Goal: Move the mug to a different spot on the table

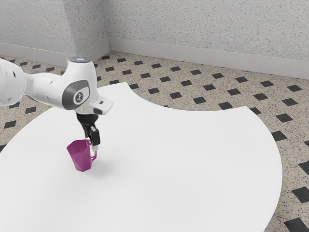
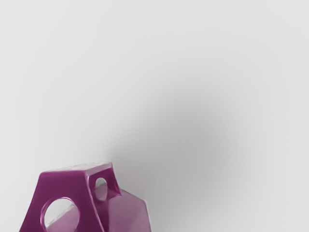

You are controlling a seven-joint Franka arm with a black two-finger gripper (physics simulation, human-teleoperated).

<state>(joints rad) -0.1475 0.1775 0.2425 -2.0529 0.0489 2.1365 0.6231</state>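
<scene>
A magenta faceted mug (image 1: 79, 155) is on the white round table (image 1: 193, 159), toward the exterior view's left, tilted a little. My black gripper (image 1: 95, 144) comes down from above onto the mug's side at the exterior view's right, where the handle is, and looks shut on it. In the wrist view the mug (image 2: 116, 212) sits just under my hand, its handle (image 2: 72, 193) with two holes facing the camera. Its soft shadow falls on the table (image 2: 145, 58) beyond it. Whether the mug's base touches the table I cannot tell.
The white tabletop stretches bare to the exterior view's right and front. Its curved edge (image 1: 270, 140) meets a speckled floor with black diamonds (image 1: 217, 87). Grey walls (image 1: 193, 24) stand behind.
</scene>
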